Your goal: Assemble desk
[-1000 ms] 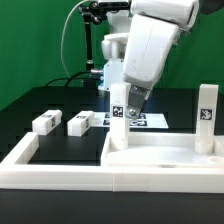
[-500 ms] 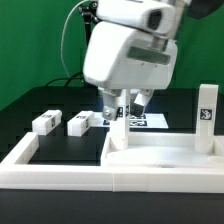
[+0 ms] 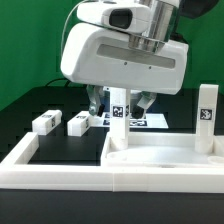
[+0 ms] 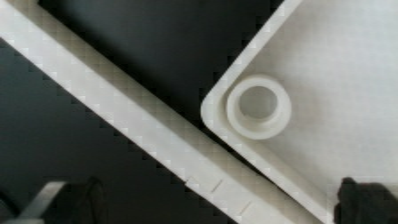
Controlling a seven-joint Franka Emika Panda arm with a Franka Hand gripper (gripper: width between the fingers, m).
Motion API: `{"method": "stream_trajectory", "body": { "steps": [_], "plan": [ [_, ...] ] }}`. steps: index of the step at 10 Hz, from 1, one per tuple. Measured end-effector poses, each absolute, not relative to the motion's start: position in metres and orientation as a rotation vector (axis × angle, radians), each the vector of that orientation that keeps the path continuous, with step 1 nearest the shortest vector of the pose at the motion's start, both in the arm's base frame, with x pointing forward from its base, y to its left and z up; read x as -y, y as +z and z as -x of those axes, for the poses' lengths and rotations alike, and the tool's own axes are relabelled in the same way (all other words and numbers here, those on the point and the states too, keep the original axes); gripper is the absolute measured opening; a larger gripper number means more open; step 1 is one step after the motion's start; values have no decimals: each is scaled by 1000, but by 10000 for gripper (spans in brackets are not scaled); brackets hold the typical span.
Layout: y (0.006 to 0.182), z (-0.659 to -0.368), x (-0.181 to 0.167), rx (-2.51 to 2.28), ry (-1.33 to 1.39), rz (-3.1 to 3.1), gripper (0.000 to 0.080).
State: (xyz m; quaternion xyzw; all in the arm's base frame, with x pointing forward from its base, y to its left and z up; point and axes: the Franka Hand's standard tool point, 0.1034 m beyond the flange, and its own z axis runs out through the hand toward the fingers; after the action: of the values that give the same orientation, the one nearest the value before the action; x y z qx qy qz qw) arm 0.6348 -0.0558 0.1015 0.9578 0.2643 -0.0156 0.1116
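Note:
The white tabletop panel [image 3: 165, 156] lies at the front right, against the white rim. Two white tagged legs stand upright on it, one at its left corner [image 3: 117, 113] and one at the right [image 3: 207, 115]. Two more legs [image 3: 45, 122] [image 3: 80, 122] lie loose on the black surface at the exterior view's left. My gripper [image 3: 120, 101] hangs open in front of the left standing leg, which shows behind it, and holds nothing. In the wrist view the gripper [image 4: 210, 205] looks down on a panel corner with a round hole [image 4: 260, 105]; nothing lies between the dark fingers [image 4: 54, 200].
The white rim [image 3: 25, 155] frames the black surface and runs past the panel corner as a rim strip [image 4: 125, 115] in the wrist view. The marker board [image 3: 143, 121] lies flat behind the left standing leg. A black stand rises at the back.
The arm has swung toward the exterior view's left and closer to the camera, so the hand now fills the upper view. The jaws stayed open. No part has moved.

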Motion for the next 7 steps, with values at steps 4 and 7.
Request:
{"method": "stream_trajectory", "body": {
  "steps": [4, 7],
  "plan": [
    [98, -604, 110, -78, -58, -3103, 649],
    [93, -598, 113, -70, -56, -3096, 649]
  ]
}}
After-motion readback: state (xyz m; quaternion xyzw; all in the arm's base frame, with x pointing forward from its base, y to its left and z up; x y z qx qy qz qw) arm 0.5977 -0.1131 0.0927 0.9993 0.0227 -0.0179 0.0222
